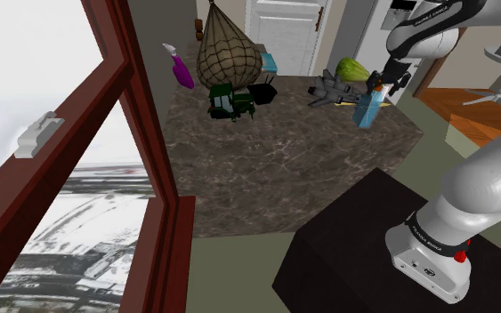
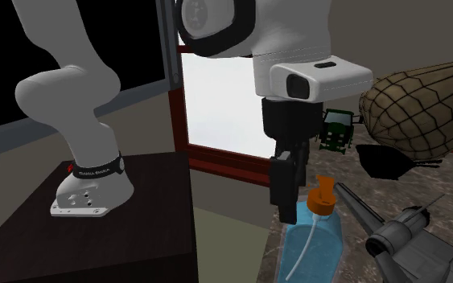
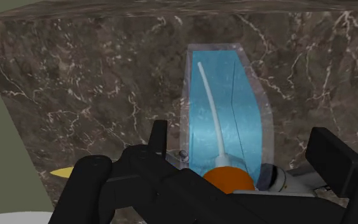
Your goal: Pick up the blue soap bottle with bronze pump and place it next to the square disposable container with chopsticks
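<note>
Red-brown window frame [image 1: 141,133]: shoulder view's left, beside the surface.
Surface [image 1: 275,169]: dark marbled stone, carries all the things.
Purple bottle [image 1: 180,69]: far left corner of the surface, tilted.
Net bag [image 1: 228,53]: brown, bulging, at the back.
Toy tractor [image 1: 231,101]: green, just in front of the net bag.
Black container [image 1: 264,92]: just right of the toy tractor, well apart from the blue soap bottle.
Toy jet [image 1: 331,92]: grey, between the black container and the soap bottle.
Green melon [image 1: 351,69]: behind the toy jet.
Blue soap bottle [image 1: 367,111]: near the surface's right edge, just beside the toy jet, leaning in the shoulder view. Orange pump [image 2: 323,197] on top. Cannot tell whether its base touches the surface.
Gripper [image 1: 378,88]: right over the pump, released, fingers [image 3: 333,159] spread either side of the bottle, not touching it.
Stand [image 1: 364,249]: black box, lower right.
</note>
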`<act>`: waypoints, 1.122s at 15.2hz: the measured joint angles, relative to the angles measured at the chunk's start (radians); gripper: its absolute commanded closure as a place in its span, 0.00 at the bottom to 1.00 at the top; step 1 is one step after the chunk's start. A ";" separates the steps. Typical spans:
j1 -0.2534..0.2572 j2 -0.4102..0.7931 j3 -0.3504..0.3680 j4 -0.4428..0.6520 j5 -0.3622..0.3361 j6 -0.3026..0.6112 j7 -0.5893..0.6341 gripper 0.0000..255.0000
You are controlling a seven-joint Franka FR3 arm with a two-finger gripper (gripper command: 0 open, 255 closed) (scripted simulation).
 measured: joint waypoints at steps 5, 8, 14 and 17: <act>-0.004 0.063 -0.006 0.000 0.032 0.062 -0.019 0.00; -0.005 0.088 -0.005 -0.007 0.045 0.093 -0.028 0.00; -0.005 0.093 -0.005 -0.007 0.048 0.098 -0.030 1.00; -0.005 0.092 -0.005 -0.007 0.048 0.098 -0.030 1.00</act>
